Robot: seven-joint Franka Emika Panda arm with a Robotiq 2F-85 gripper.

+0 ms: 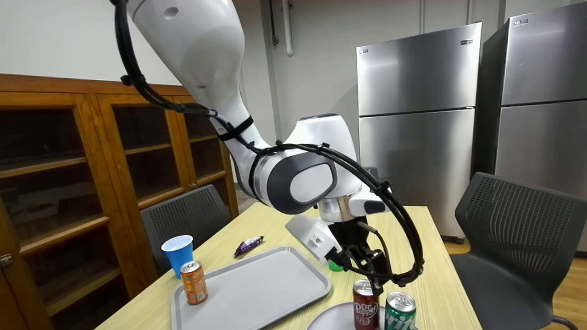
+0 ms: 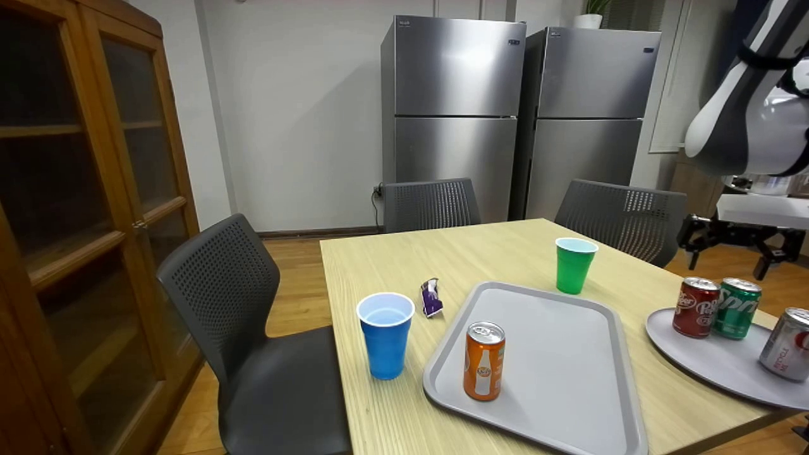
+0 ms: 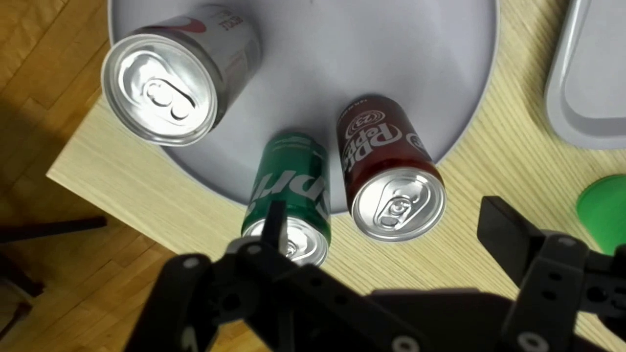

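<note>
Red can stands upright on the round plate just beside the green can, prob. kept steady by its flat base. Tool is above w/ jaws wide apart & gripping nothing, prob. so they clear a can's sides.

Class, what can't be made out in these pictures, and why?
Green cup, in an exterior view: mostly hidden behind the arm.
Green can, wrist view: lid partly covered by the claw.
Silver can, in an exterior view: cut off by the right edge.
Purple packet, both exterior views: print unreadably small.
</note>
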